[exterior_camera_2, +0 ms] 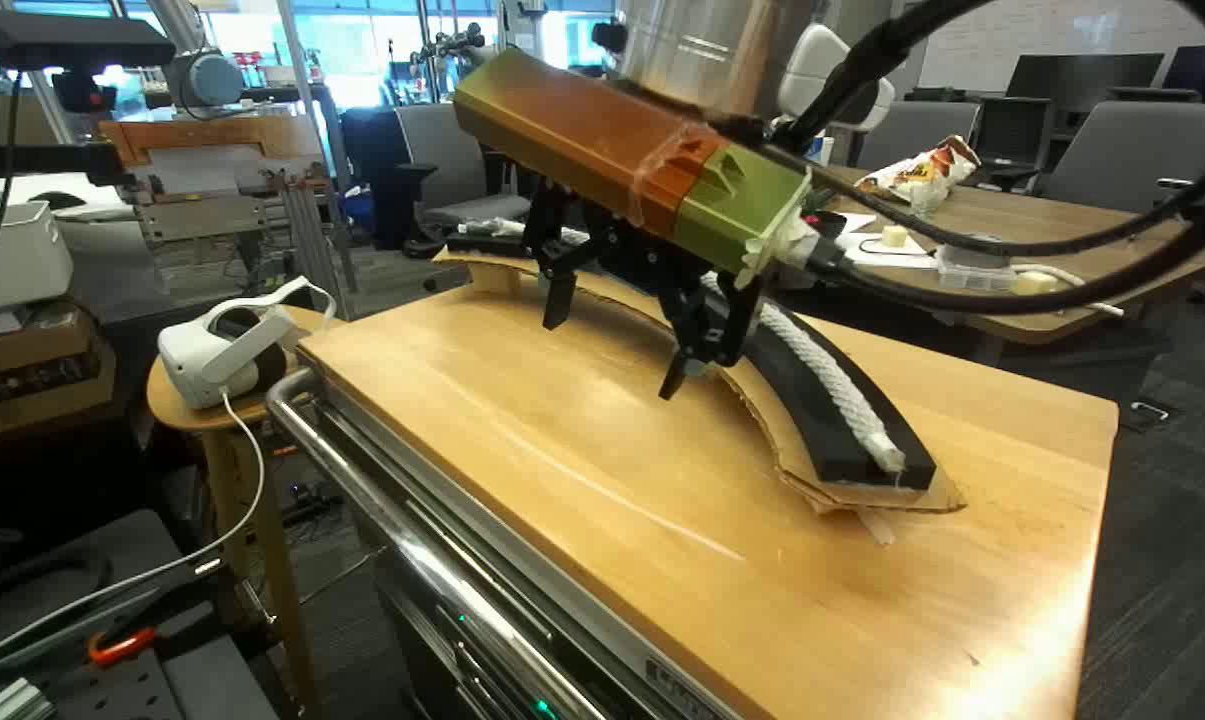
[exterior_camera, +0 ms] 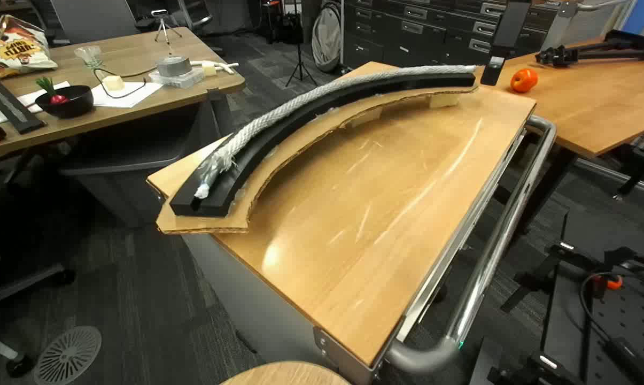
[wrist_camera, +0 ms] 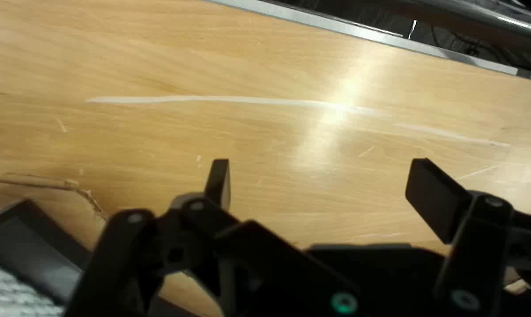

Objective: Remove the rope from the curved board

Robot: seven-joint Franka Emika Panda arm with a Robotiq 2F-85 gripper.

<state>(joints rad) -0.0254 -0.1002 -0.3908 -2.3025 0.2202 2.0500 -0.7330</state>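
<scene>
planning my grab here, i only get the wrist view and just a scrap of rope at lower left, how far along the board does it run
Observer: Nearly end to end: in an exterior view the rope follows the arc of the board.

Operator: ok, does it look frayed anywhere

Observer: Yes, in an exterior view loose strands show near one end.

Operator: anything out of my sight that might snag

Observer: Possibly: in an exterior view, black cables loop out beside the gripper. Whether they would catch, I can't tell.
</scene>
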